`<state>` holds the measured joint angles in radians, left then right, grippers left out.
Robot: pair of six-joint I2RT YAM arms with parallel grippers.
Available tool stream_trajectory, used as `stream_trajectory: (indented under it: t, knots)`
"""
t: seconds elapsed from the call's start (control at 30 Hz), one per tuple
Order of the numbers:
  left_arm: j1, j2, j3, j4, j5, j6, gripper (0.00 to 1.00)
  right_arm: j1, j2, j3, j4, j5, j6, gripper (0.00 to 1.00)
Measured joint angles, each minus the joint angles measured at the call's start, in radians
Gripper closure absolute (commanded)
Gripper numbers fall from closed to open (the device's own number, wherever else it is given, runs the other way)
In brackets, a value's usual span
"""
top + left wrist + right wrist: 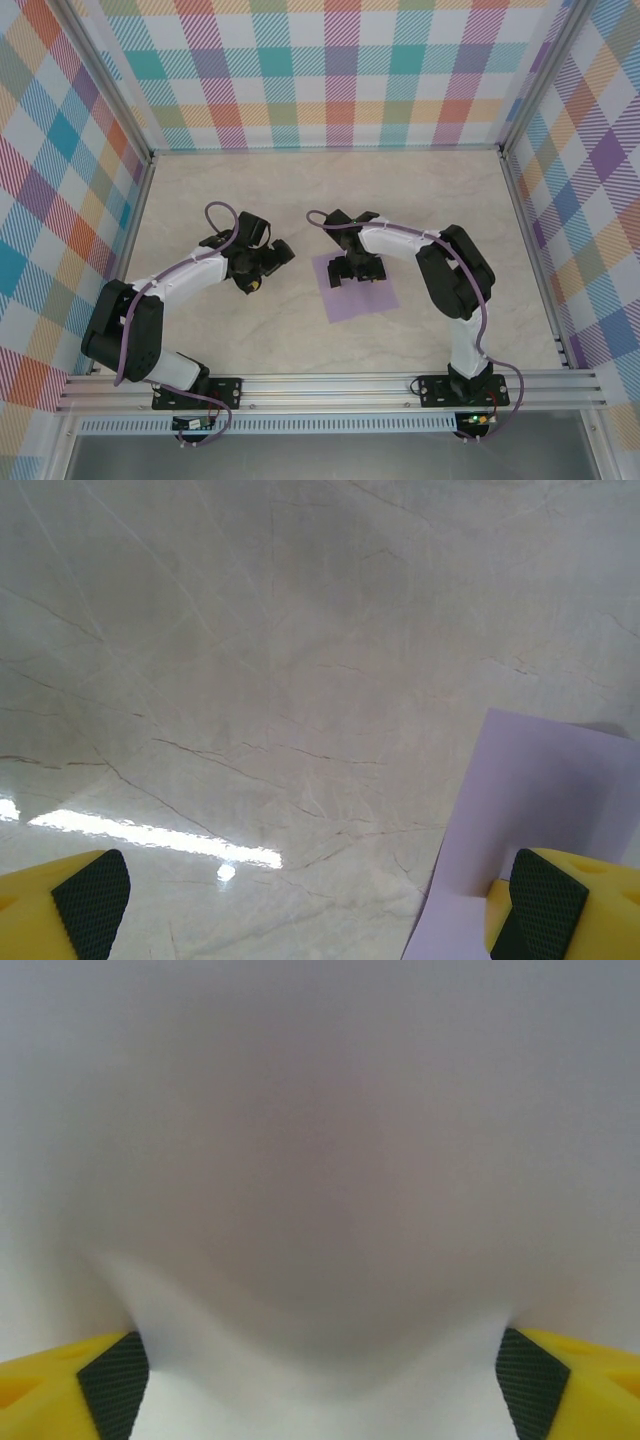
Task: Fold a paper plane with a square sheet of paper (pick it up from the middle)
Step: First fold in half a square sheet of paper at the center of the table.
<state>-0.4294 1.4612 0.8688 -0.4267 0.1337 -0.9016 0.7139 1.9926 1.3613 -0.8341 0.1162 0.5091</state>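
**Resting on the bench (250,195): square sheet of paper (352,300) under the right hand (355,271)**

Its fingers (115,1385) stand spread wide on the sheet's far half, and the paper bows up between them. Just beside the sheet's left edge, the left hand (268,258) hangs open over bare marble.

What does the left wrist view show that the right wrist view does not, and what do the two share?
Left wrist view: the marble table with a streak of glare, the paper lying on it with an edge and a corner in sight, and the open left gripper. Right wrist view: the paper close up and blurred, with a wavy bright band between the pads of the open right gripper. Both: the lavender paper, and yellow fingers with black pads set wide apart.
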Motion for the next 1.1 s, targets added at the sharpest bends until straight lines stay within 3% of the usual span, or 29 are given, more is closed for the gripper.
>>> stream_trajectory:
  t: [0.23,0.4,0.5,0.7,0.87,1.1]
  knots:
    - [0.000,0.000,-0.031,0.041,0.028,0.000,0.00,-0.001,-0.017,-0.015,0.014,0.000,0.004,0.30]
    - [0.000,-0.001,-0.085,0.122,0.078,-0.015,0.09,-0.005,-0.084,-0.075,0.068,-0.046,0.027,0.60]
    - [0.000,-0.004,-0.130,0.215,0.132,-0.035,0.14,-0.017,-0.156,-0.110,0.120,-0.134,0.057,0.69]
    - [0.000,-0.005,-0.189,0.394,0.235,-0.079,0.19,-0.072,-0.308,-0.211,0.348,-0.424,0.144,0.70]
    - [0.000,-0.012,-0.240,0.582,0.320,-0.138,0.18,-0.130,-0.318,-0.309,0.565,-0.641,0.241,0.69]
    - [0.000,-0.005,-0.317,0.840,0.393,-0.252,0.15,-0.187,-0.318,-0.409,0.753,-0.801,0.356,0.66]
